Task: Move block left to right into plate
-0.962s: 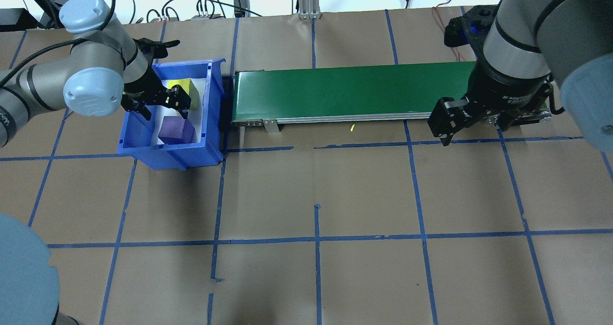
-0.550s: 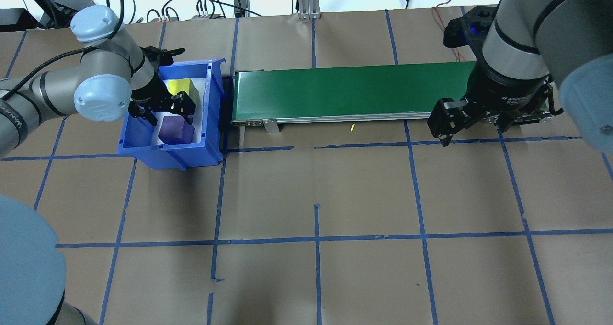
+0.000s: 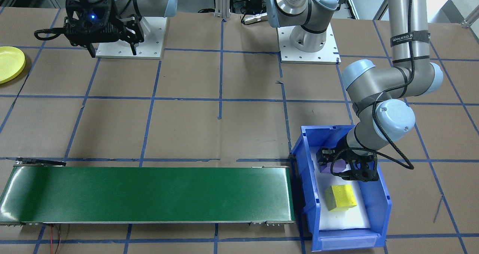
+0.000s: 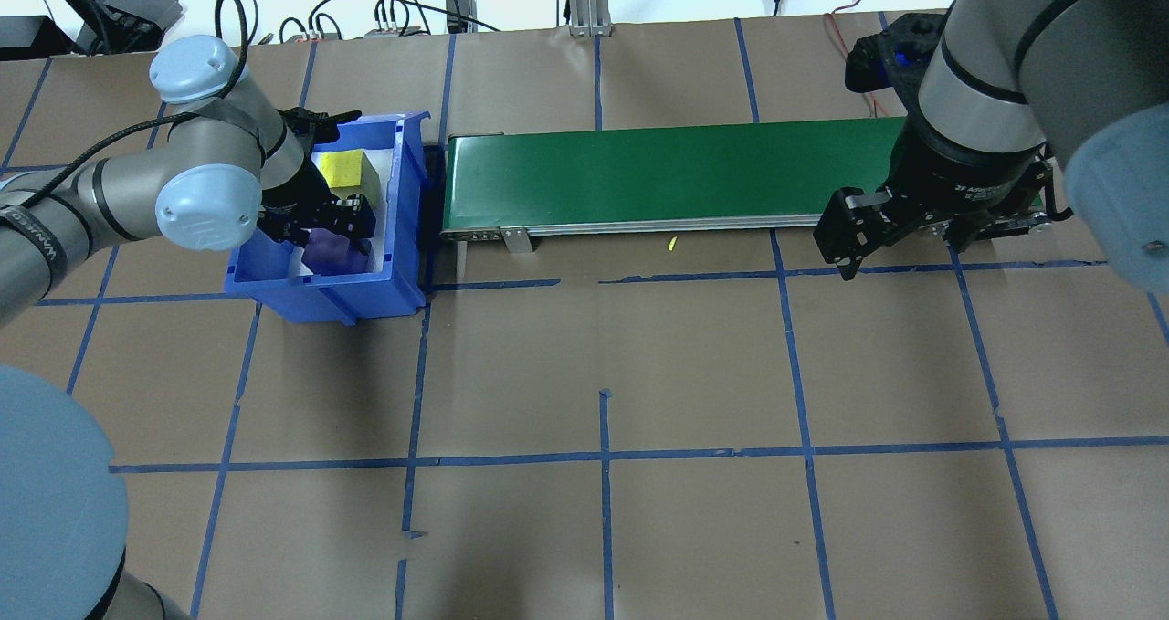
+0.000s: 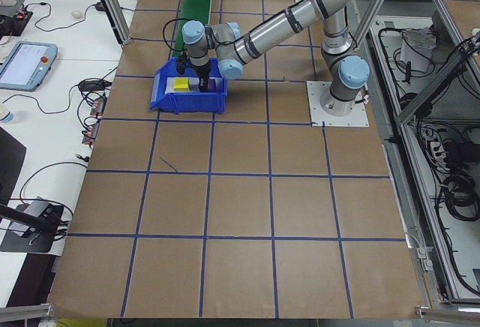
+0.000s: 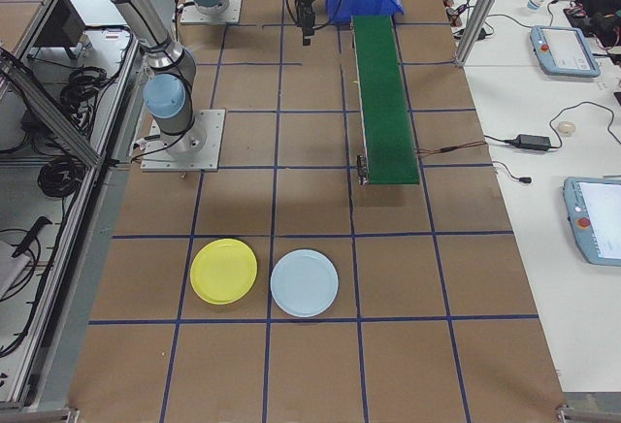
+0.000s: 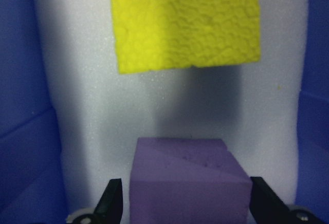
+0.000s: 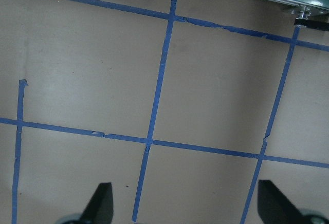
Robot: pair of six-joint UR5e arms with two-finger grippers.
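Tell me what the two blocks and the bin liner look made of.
Yellow block: likely foam or sponge, with a matte, pebbled, pitted face. Purple block: probably denser foam, matte, smoother, faint dimples on top. White liner in the blue bin: looks like fine-grained foam sheet, slightly speckled.

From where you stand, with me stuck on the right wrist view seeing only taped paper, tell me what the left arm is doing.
Observer: The left gripper is down inside the blue bin, fingers open on either side of the purple block.
Operator: Report what else is in that bin.
Observer: A yellow block lies on the white foam liner, apart from the purple one.
Operator: Tell me where the yellow plate is.
Observer: The yellow plate lies on the table at the robot's right end, beside a light blue plate.
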